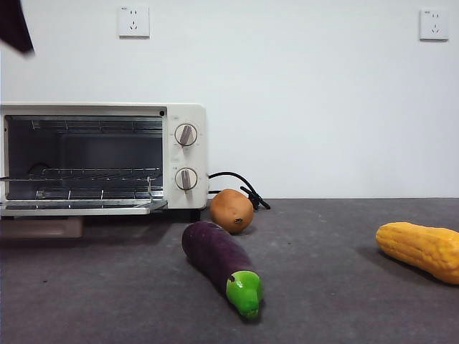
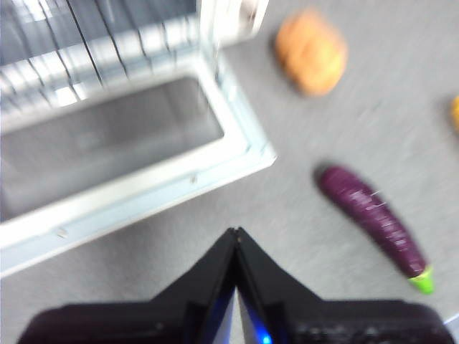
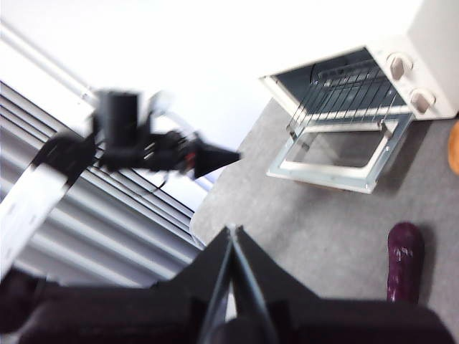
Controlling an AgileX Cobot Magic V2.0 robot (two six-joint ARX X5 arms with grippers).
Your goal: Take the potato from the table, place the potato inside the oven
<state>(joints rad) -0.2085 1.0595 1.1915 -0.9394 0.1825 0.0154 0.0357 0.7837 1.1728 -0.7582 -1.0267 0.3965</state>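
both grippers have their jaws pressed shut on nothing: the left gripper [image 2: 236, 233] hangs above the oven's [image 1: 188, 115] dropped glass door, the right gripper [image 3: 233, 231] is high and well off to the side. the potato [image 1: 232, 211] sits on the table [image 1: 337, 301] just beside the oven's knob side, behind the eggplant [image 1: 217, 260]. the right gripper should open wide, come down over the potato's middle and steer clear of the eggplant and the black cord [image 1: 240, 183].

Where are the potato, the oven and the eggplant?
potato [image 1: 231, 210]: front view, middle of its orange-brown body.
oven [image 1: 188, 156]: front view, cream panel between the two knobs.
eggplant [image 1: 213, 251]: front view, purple body, behind the green tip.
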